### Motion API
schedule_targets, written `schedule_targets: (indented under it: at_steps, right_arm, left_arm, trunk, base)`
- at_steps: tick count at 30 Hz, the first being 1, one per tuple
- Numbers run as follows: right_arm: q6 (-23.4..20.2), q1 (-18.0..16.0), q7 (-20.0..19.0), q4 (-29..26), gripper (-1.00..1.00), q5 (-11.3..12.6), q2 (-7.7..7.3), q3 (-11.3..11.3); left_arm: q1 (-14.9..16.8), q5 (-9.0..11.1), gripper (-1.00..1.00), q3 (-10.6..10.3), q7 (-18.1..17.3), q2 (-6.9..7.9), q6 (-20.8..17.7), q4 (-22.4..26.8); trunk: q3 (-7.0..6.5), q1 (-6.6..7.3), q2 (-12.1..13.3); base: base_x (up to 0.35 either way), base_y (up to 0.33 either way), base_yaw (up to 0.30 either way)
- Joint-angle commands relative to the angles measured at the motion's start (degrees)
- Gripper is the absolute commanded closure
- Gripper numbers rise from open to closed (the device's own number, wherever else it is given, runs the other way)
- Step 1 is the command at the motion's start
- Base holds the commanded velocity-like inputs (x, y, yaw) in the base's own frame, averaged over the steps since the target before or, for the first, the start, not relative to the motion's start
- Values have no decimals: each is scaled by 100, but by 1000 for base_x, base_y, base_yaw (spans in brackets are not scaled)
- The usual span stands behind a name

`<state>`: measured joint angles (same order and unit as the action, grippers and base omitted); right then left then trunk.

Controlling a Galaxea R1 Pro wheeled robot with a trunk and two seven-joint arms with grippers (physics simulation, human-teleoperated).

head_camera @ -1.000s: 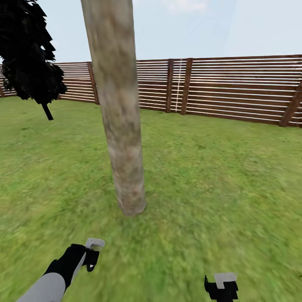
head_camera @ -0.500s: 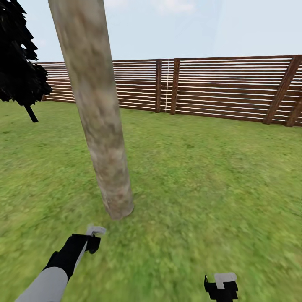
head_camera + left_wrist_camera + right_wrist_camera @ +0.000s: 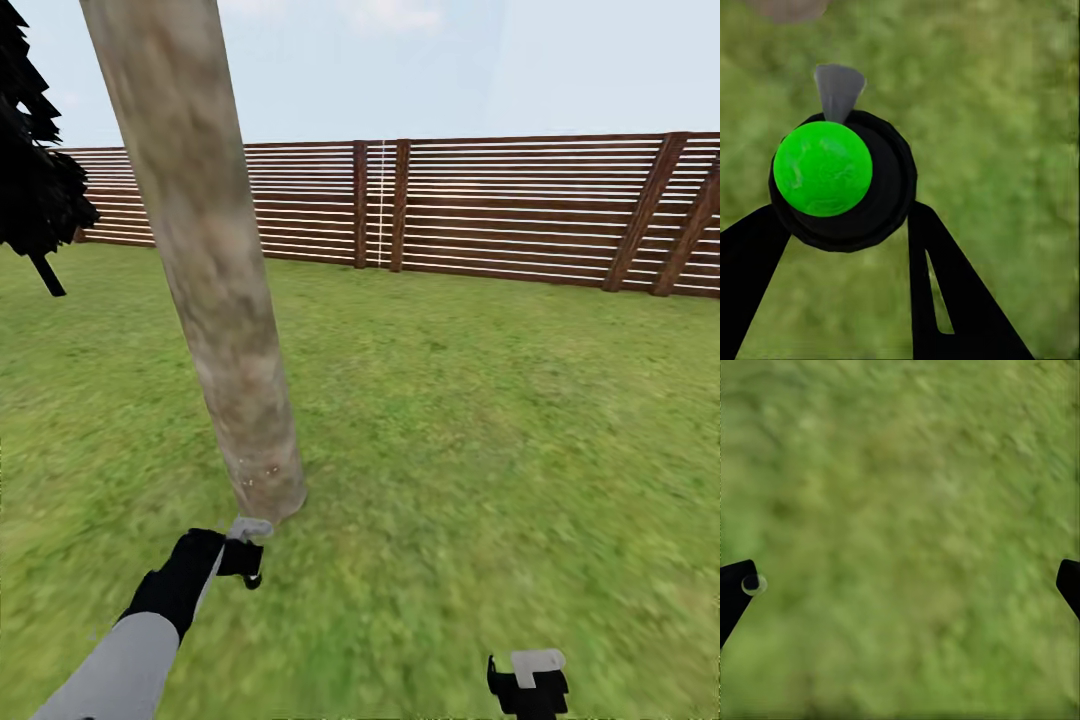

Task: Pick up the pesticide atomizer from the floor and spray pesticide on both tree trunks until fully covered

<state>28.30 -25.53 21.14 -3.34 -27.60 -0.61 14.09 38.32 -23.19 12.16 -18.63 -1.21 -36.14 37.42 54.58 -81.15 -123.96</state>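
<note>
A thick pale grey-brown tree trunk (image 3: 215, 300) rises from the lawn (image 3: 500, 420) just left of centre, with a few white specks (image 3: 268, 468) of pesticide low on its bark. My left gripper (image 3: 245, 560) is close to the trunk's foot. In the left wrist view it is shut on the pesticide atomizer (image 3: 844, 180), seen end-on as a dark round body with a bright green disc and a grey nozzle (image 3: 838, 88). My right gripper (image 3: 528, 685) hangs low at the right, open, over bare grass.
A brown slatted wooden fence (image 3: 520, 210) closes off the far side of the lawn. A black-foliaged conifer (image 3: 35, 190) stands at the far left. Open grass stretches to the right of the trunk.
The view has swung, so the trunk and fence sit further left. My left gripper has reached forward to the trunk's base, and white specks now show low on the bark.
</note>
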Motion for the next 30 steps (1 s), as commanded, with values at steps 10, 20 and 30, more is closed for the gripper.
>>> schedule_targets:
  at_steps: [10,20,30]
  right_arm:
    - [14,-5,22,8,-100,-61,-9,41]
    - [10,-5,22,8,-100,-61,-17,41]
    - [9,-5,22,8,-100,-61,-18,41]
  left_arm:
    - [270,-126,100,49,-86,626,-175,8]
    - [801,-123,100,73,-89,666,-399,3]
    - [1081,-121,100,89,-88,563,-532,474]
  trunk:
    - [5,1,-2]
    - [5,1,-2]
    - [5,1,-2]
  base:
    - [-43,10,0]
    - [-52,13,0]
    - [0,0,0]
